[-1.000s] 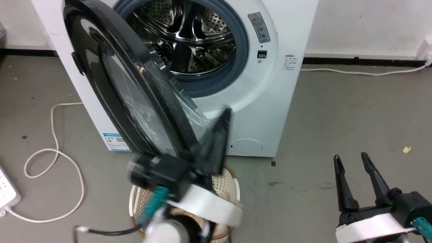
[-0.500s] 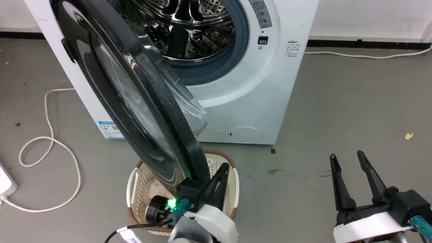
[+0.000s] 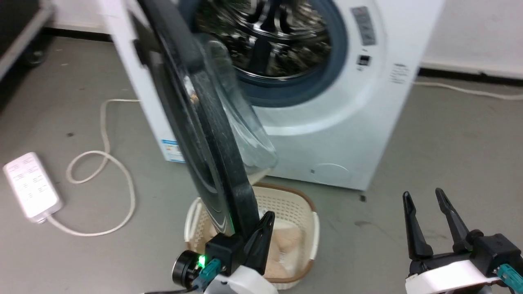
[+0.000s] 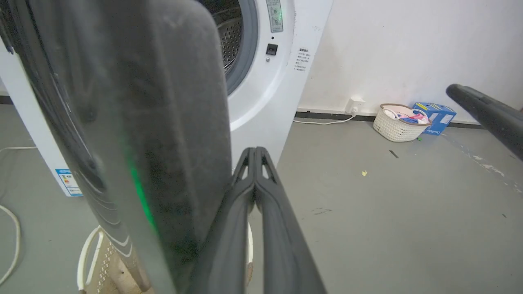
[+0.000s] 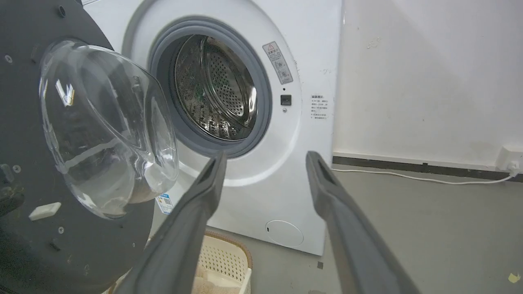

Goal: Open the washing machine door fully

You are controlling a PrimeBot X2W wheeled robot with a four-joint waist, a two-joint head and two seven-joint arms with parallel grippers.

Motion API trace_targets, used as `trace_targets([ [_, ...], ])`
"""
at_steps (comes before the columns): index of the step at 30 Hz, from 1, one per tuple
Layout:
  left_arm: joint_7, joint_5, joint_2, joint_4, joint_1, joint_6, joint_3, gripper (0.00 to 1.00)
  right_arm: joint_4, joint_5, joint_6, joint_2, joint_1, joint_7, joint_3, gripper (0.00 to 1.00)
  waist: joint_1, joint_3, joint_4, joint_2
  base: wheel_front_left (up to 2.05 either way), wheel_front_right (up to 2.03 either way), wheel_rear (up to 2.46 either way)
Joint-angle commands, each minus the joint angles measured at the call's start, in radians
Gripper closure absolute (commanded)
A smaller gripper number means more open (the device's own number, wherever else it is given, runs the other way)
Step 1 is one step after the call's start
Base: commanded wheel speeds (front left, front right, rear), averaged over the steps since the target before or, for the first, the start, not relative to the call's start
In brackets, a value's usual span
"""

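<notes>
Swung wider than before, the washing machine door (image 3: 216, 163) stands edge-on left of the drum (image 3: 278, 41), mid-push, with the left gripper (image 3: 267, 218) pinched empty against its near inner rim and the right gripper (image 3: 423, 195) idle and spread; next it likely needs pushing farther left.

The washing machine door (image 3: 216, 155) swung wider, left pincer (image 3: 267, 218) dropping to its rim.

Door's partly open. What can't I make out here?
- Top of washing machine door: head view, cut by upper edge.
- Whether left end effector touches door rim: left wrist view, blurred close-up.
- Contents of basket: head view, blurred, partly behind door.
- Print on warning label: right wrist view, too small.
</notes>
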Motion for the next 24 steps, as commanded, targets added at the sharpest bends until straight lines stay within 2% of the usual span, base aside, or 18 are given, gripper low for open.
trace_targets([
  [1,-0.005,-0.003,0.016,-0.006,0.011,0.006,0.009,1.0,0.003,-0.003,0.001,0.003,0.012,0.003,0.001,0.0,0.0,-0.024,0.051,0.0,0.0,0.0,0.0],
  [9,0.013,-0.017,0.038,-0.052,0.049,0.027,0.02,1.0,0.004,0.002,0.001,0.003,0.028,0.015,0.012,0.0,0.0,-0.045,0.218,0.0,0.0,0.0,0.0],
  [14,0.016,-0.031,0.071,-0.041,0.051,0.027,0.049,1.0,0.01,0.003,0.001,0.003,0.027,0.023,0.039,0.0,0.0,-0.033,0.307,0.0,0.0,0.0,0.0],
  [19,0.003,-0.056,0.11,-0.032,0.032,0.049,0.124,1.0,0.003,-0.007,0.001,0.003,0.01,0.034,0.049,0.0,0.0,0.004,0.369,0.0,0.0,0.0,0.0],
  [24,-0.004,-0.104,0.174,-0.001,-0.014,0.043,0.222,1.0,-0.016,-0.033,0.001,0.003,-0.021,0.061,0.066,0.0,0.0,0.061,0.393,0.0,0.0,0.0,0.0],
])
